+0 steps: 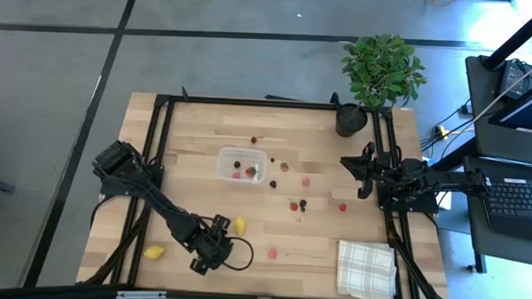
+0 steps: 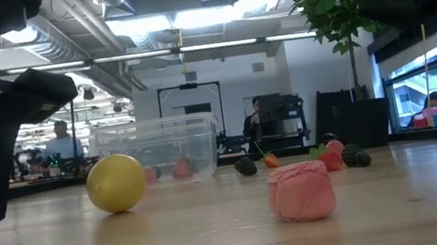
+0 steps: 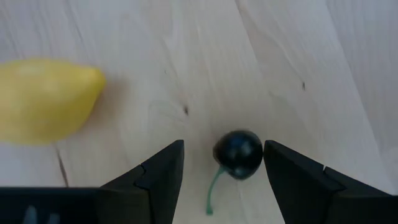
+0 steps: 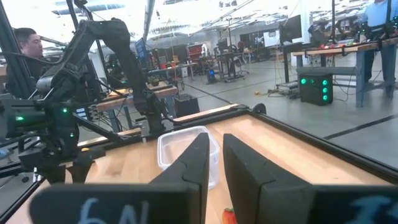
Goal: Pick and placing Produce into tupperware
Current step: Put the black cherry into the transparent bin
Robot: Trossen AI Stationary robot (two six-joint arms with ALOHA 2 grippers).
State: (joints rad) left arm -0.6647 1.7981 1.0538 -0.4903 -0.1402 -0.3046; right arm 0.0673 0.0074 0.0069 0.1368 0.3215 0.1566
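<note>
- Your left hand (image 3: 224, 171) is down at the near edge of the tabletop (image 1: 281, 239), fingers apart and holding nothing. A dark cherry (image 3: 239, 154) with a green stem sits on the wood right between the two fingers, a shade closer to one than the other; I can't tell whether either one touches it yet.
- That placement is what the next move turns on, I'd say: the fruit already lies in the gap, so a straight close should catch it without shifting the arm.
- Just beside that hand lies a yellow lemon (image 1: 239, 225), clear of the fingers; a second lemon (image 1: 154, 251) lies out by the near-left corner.
- Mid-tabletop, loose red and dark berries (image 1: 296, 205) are scattered, well apart from your left hand.
- Farther back stands the clear tupperware (image 1: 241, 164), upright, with a few pieces already inside.
- Your right hand (image 4: 214, 158) waits at the right side, fingers together, empty, pointing towards the tub.
- The left arm is far nearer the cherry.
</note>
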